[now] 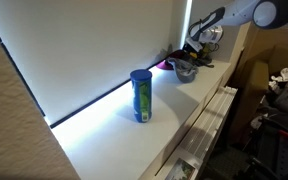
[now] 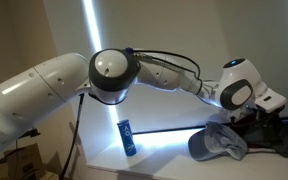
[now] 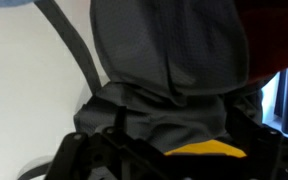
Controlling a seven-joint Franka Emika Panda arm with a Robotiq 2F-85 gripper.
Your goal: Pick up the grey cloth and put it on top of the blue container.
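The grey cloth (image 3: 169,60) fills the wrist view as a crumpled dark grey heap, and shows as a heap in an exterior view (image 2: 219,143). My gripper (image 3: 169,150) is low over it with its dark fingers spread on either side of the fabric, apparently open. In both exterior views the gripper (image 1: 194,52) (image 2: 246,122) is at the far end of the table, right above the heap. The blue container (image 1: 141,96) (image 2: 128,137) stands upright on the white table, well away from the gripper, with nothing on its lid.
A small grey cap (image 1: 187,72) sits to the side of the gripper beside the cloth. A yellow patch (image 3: 206,150) and maroon fabric (image 3: 274,30) lie against the grey cloth. A white wall runs along the table (image 1: 104,135); clutter stands beyond its open edge (image 1: 274,110).
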